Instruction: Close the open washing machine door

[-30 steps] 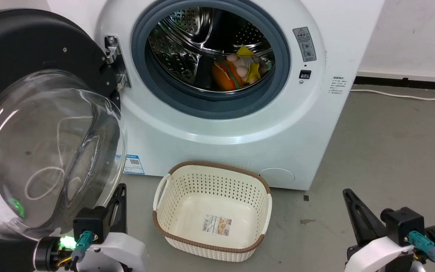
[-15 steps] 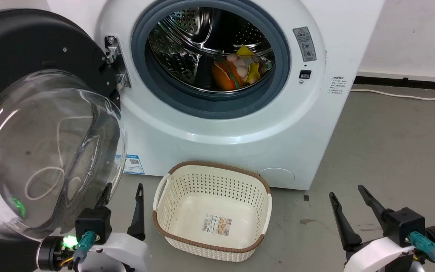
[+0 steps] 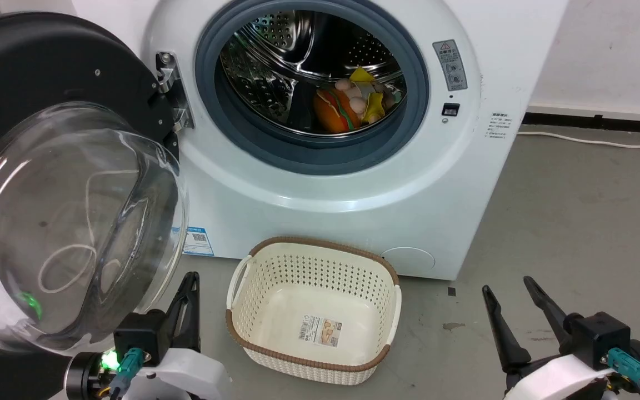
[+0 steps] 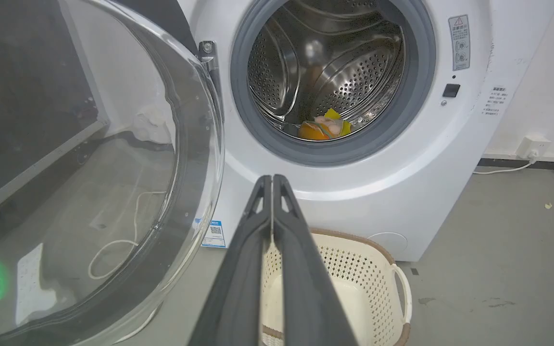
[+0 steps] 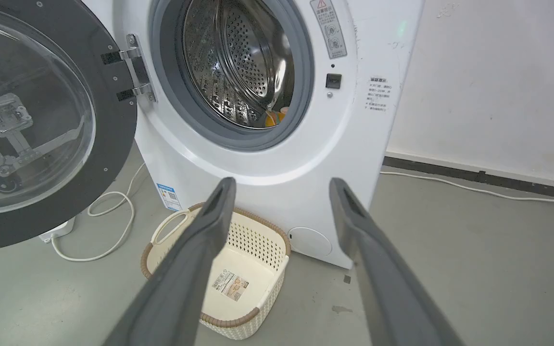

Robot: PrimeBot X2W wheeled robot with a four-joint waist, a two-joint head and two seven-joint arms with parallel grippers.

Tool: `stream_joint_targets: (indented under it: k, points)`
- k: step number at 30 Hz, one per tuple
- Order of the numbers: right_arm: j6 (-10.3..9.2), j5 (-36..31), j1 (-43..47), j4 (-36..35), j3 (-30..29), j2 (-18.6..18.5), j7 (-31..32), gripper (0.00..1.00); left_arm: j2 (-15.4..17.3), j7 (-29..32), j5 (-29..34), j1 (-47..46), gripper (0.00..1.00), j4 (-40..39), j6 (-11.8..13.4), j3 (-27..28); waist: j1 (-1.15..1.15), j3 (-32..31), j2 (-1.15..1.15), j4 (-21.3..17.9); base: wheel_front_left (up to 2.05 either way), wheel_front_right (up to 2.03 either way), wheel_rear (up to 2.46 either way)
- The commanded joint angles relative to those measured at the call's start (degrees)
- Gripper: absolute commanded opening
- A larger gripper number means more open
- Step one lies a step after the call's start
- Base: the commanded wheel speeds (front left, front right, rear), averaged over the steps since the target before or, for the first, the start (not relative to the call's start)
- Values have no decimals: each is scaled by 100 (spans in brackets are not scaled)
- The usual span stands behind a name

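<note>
I see the washing machine door [image 3: 48,61] standing wide open, hung on its metal hinge [image 3: 169,83] at the left side of the washing machine [image 3: 353,211]. Being round, it has no long axis to speak of. It stands upright, its inner face turned out toward me and to the right, and the clear glass bowl [image 3: 70,222] bulges my way from the wide black rim. In the right wrist view the door [image 5: 113,144] shows almost face-on, well clear of the drum opening [image 5: 238,67].

The drum [image 3: 275,50] is uncovered inside its grey rubber ring, and some soft toys [image 3: 348,105] lie at its bottom. The small black latch socket [image 3: 449,109] sits on the machine's front, on the side opposite the hinge.

My left tool [image 3: 191,278] is closed on nothing, its two dark fingers pressed together and pointing up, just beside the lower right edge of the glass bowl. In the left wrist view the tool [image 4: 272,179] points at the machine front below the opening, with the bowl to its left and apart from it.

My right tool [image 3: 506,284] is open and empty, its fingers spread, over the bare floor [image 3: 575,222] to the right of the machine. A cream basket [image 3: 314,244] with a brown rim stands on the floor just before the machine's foot, between the two tools.
</note>
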Motion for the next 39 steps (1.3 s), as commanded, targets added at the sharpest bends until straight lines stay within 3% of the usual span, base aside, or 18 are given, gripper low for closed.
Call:
stream_joint_targets:
  k: [1,19,28,39]
  points:
    - [1,110,66,23,28,1,-65,100,0,-77,-88,60,0,-53,17,-40,0,-1,0,7,0,0,0]
    - [2,478,202,97,36,2,-269,100,0,-281,-530,-220,0,-1135,100,310,0,-24,0,347,0,0,0]
    - [2,648,286,154,2,2,-376,100,0,-389,-750,-466,0,-1579,55,1055,0,0,0,752,0,0,0]
    - [2,793,344,247,-75,3,-508,100,0,-520,-1164,-756,0,-1635,45,2442,0,103,0,1228,0,0,0]
